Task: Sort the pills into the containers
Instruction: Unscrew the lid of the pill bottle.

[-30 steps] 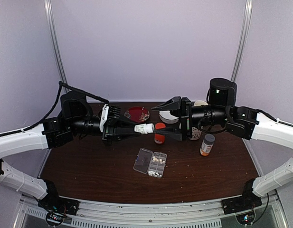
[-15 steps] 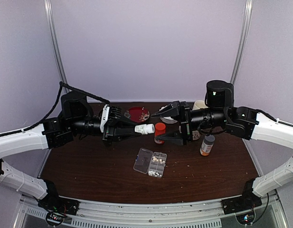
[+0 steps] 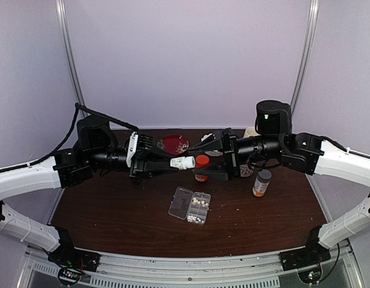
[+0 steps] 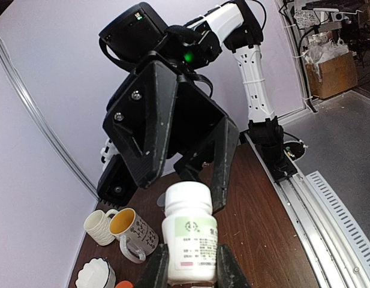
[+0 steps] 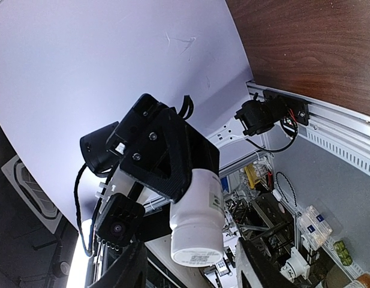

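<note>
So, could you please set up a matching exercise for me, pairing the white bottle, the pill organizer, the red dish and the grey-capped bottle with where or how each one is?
Things:
1 white bottle
2 pill organizer
3 red dish
4 grey-capped bottle

Places or states:
A upright on the table, beside the right arm
B lying flat with its lid open
C held sideways in the left gripper
D at the back of the table

Pairs: 1-C, 2-B, 3-D, 4-A.

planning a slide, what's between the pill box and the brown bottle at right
Only bare table between the pill box and the brown bottle, shown in the top view.
</note>
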`<action>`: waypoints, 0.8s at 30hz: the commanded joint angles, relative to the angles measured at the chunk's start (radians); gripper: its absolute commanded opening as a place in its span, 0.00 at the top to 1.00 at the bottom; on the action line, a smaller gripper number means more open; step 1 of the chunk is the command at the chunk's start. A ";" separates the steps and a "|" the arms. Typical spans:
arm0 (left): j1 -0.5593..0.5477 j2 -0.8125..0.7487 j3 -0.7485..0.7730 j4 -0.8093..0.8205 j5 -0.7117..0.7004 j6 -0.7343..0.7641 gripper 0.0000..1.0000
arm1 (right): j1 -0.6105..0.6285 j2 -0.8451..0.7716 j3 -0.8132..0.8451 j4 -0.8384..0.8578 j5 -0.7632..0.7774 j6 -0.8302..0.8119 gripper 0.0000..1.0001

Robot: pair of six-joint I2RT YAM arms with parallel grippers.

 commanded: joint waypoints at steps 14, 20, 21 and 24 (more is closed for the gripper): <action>-0.004 0.006 0.004 0.058 0.012 -0.004 0.92 | 0.011 0.014 0.027 0.039 -0.003 -0.009 0.66; -0.004 0.006 0.001 0.062 0.014 -0.010 0.92 | 0.016 0.023 0.037 0.042 -0.012 -0.011 0.76; -0.005 0.005 0.001 0.062 0.015 -0.011 0.92 | 0.016 0.022 0.038 0.042 -0.013 -0.014 0.79; -0.005 0.003 -0.002 0.064 0.015 -0.015 0.92 | 0.016 0.019 0.044 0.016 0.000 -0.055 0.90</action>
